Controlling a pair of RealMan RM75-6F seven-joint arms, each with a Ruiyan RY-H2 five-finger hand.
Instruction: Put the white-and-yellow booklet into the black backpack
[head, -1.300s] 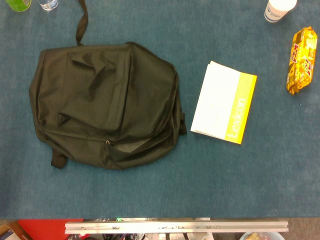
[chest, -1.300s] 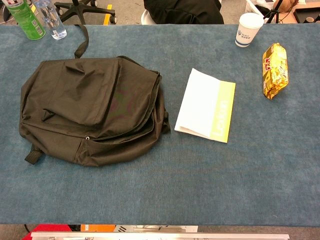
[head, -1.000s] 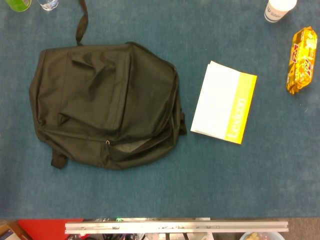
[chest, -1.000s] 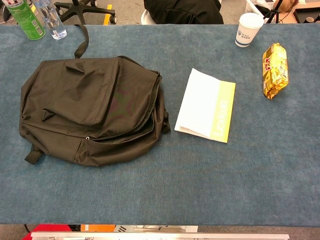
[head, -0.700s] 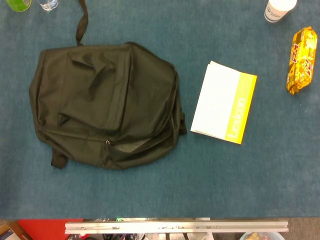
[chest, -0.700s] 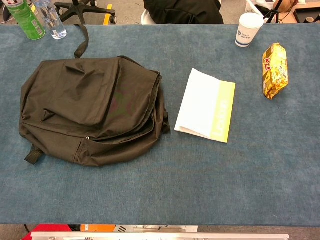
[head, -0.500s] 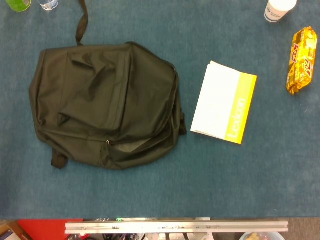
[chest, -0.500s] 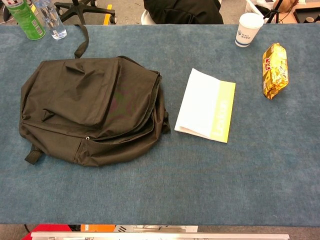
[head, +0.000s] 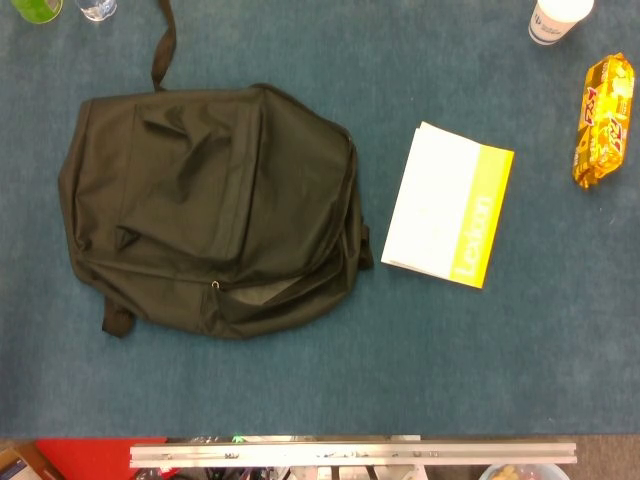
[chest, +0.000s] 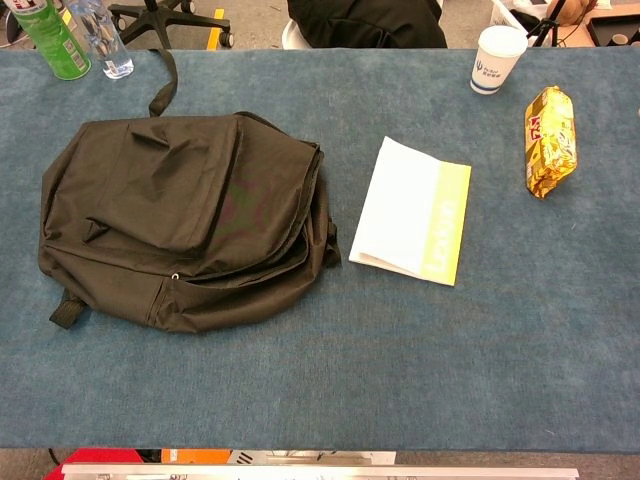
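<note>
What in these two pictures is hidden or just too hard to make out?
- Both hands: in neither view.
- Backpack interior: the flap covers all but a thin slit near the zipper in both views.
- Booklet: only its cover shows.
- Green can and clear bottle: tops cut by the chest view's edge, nearly gone in the head view.
- Cup logo: too small to read.

A green can (chest: 48, 38) and clear bottle (chest: 102, 37) sit cropped at the frame's top edge, their labels unreadable.

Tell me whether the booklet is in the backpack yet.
Out. The booklet lies flat on the table, beside the black backpack, not touching it.
</note>
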